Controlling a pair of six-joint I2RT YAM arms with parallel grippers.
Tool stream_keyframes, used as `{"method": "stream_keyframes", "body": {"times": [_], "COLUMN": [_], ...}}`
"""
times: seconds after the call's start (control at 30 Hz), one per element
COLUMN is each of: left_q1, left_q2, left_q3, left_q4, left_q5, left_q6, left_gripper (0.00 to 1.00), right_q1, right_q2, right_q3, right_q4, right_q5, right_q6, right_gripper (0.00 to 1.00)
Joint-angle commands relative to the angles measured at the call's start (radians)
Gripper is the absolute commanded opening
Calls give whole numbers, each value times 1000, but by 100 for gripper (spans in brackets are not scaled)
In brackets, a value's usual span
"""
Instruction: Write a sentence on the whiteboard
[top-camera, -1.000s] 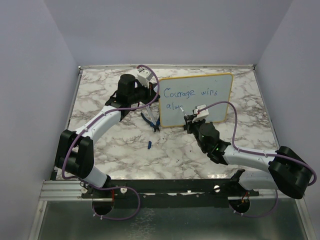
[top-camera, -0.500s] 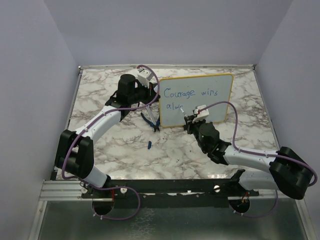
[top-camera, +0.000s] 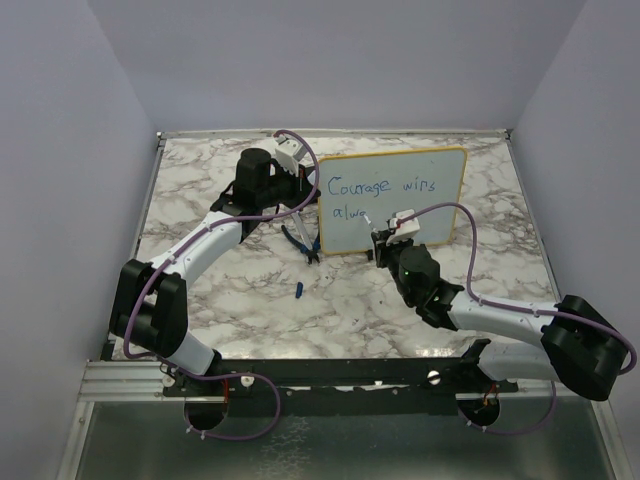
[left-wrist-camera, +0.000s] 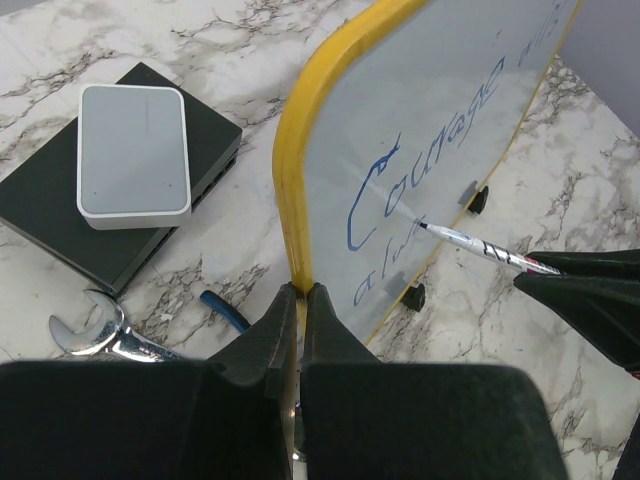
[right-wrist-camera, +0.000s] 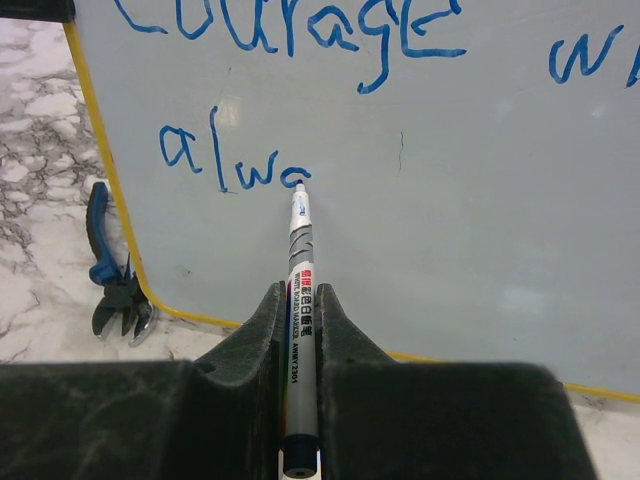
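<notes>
The whiteboard (top-camera: 425, 185), white with a thin yellow frame, stands tilted at the back of the marble table and carries blue writing: "Courage wins" and below it "alwa". My left gripper (left-wrist-camera: 301, 290) is shut on the yellow frame at the board's left edge (left-wrist-camera: 290, 190); it shows in the top view (top-camera: 303, 180). My right gripper (right-wrist-camera: 301, 292) is shut on a silver whiteboard marker (right-wrist-camera: 300, 300). The marker's tip touches the board just right of the last blue letter (right-wrist-camera: 298, 185). In the top view the right gripper (top-camera: 380, 238) is in front of the board's lower middle.
A grey-and-black box (left-wrist-camera: 130, 160) lies left of the board. Blue-handled pliers (top-camera: 303, 243) lie at the board's lower left corner, also in the right wrist view (right-wrist-camera: 108, 280). A spanner (left-wrist-camera: 95, 335) lies near them. A small blue cap (top-camera: 299, 290) lies on the table's middle.
The right gripper and marker have shifted slightly to the right along the second line of writing. The left arm and the board have not moved.
</notes>
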Motion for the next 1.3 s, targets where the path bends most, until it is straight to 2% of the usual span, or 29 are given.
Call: {"method": "stream_keyframes", "body": {"times": [0.0, 0.8, 1.27], "left_q1": [-12, -12, -12], "left_q2": [-23, -22, -24], "left_q3": [6, 6, 6], "left_q4": [-29, -29, -29], "left_q5": [36, 36, 35], "left_q6": [9, 8, 8], "left_gripper": [0, 0, 0], "right_q1": [-6, -6, -6], "right_q2": [0, -12, 18], "right_q3": [11, 30, 16], "right_q4": [6, 21, -4], "right_q5": [65, 64, 48], "right_q6": [-37, -61, -16], "right_gripper": [1, 1, 1]}}
